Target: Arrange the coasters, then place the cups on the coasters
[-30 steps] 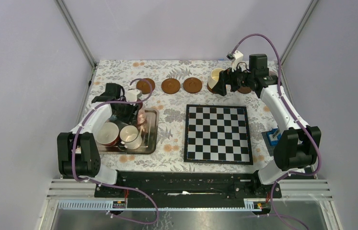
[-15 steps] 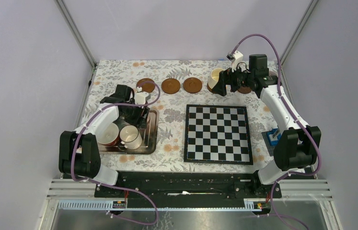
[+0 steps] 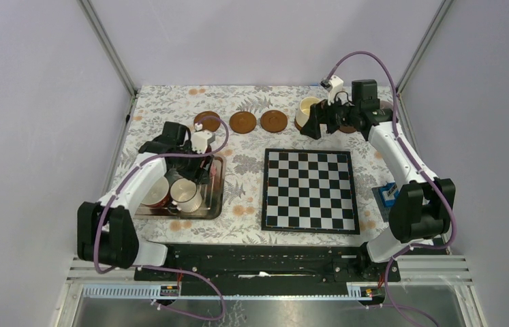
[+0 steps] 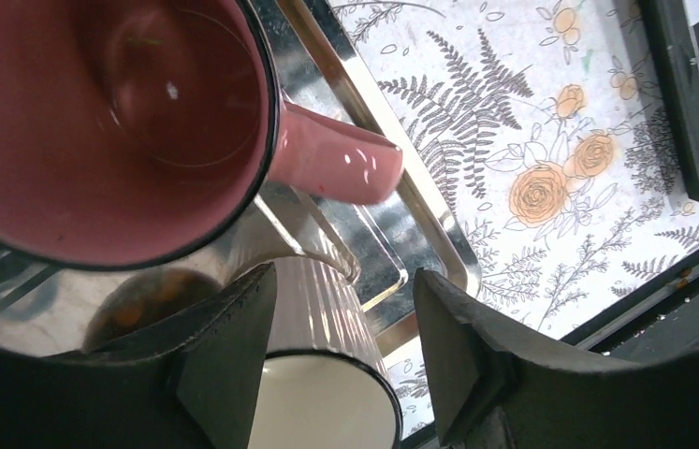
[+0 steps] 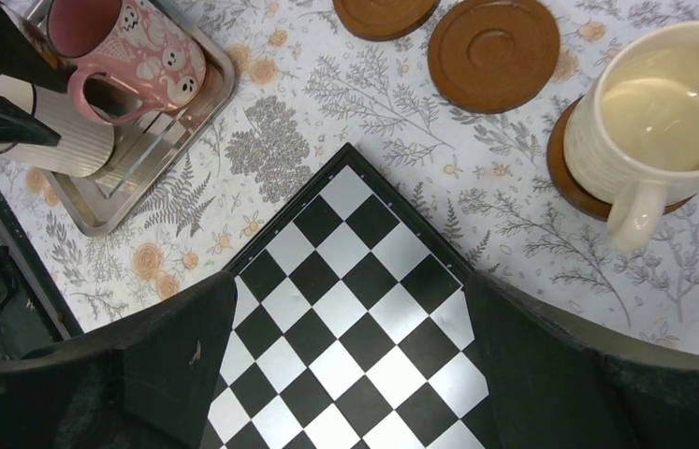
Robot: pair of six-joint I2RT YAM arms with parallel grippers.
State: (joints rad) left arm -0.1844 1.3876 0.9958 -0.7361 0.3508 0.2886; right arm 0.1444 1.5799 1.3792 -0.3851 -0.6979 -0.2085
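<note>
Mug [image 5: 139, 51], pink with white ghosts, stands in tray [image 5: 139, 161]; left tool [image 4: 343, 277] and right tool [image 5: 350, 290] gape empty.

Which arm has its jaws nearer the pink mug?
Left. The left arm holds its jaws right beside the pink mug, over the tray. The right arm is far across the table, by the cream mug.

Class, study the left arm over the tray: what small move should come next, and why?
Probably ease the left gripper toward the pink mug until its open jaws straddle the handle, then close. The mug stands unheld in the tray, and bare coasters wait.
</note>
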